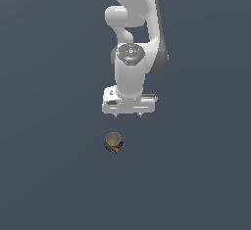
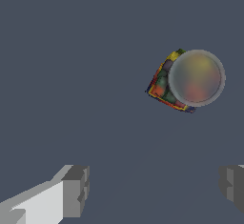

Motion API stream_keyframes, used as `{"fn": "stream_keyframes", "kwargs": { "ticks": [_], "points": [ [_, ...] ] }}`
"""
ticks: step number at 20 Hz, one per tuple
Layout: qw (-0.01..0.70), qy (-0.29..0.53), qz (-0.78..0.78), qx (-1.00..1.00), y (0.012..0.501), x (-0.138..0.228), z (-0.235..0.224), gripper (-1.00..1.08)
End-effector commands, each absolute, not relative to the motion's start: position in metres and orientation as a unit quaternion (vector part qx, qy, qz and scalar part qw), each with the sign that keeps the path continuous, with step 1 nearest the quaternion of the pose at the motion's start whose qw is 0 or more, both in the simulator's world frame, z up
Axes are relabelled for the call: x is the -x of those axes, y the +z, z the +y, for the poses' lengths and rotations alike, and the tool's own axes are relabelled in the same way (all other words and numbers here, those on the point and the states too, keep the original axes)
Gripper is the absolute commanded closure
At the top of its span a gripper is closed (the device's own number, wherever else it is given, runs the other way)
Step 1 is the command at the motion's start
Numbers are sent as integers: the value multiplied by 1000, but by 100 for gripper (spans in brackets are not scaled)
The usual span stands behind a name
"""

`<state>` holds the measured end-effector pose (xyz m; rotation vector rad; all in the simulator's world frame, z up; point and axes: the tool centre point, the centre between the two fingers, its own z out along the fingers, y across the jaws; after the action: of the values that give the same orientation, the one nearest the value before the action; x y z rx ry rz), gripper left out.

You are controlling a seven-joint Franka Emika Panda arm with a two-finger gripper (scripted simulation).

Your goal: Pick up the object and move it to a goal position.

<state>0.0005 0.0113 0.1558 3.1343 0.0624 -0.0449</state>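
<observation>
The object, a small multicoloured block [image 1: 113,143] with a cloudy, see-through round top, stands on the grey floor. In the exterior view my gripper [image 1: 128,115] hangs above the floor, behind the block and slightly toward the exterior view's right, apart from it. The gripper is open and empty. In the wrist view the block [image 2: 188,81] shows from above, with its round top and coloured side. The two fingertips [image 2: 75,189] stand wide apart at the picture's edge, with nothing between them, and the gripper [image 2: 152,186] is off to one side of the block.
The plain dark grey floor [image 1: 49,175] fills both views. The white arm [image 1: 135,38] rises behind the gripper.
</observation>
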Motion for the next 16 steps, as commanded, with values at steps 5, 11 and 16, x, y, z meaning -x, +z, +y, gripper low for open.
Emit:
{"fn": "stream_keyframes", "kwargs": {
  "ticks": [5,11,16],
  "points": [
    [6,-12,31,-999,158,-1,18,-92],
    [13,-7,61,-998,165,0,34,-92],
    [12,-7,49,-999,163,-3,30,-92]
  ]
}}
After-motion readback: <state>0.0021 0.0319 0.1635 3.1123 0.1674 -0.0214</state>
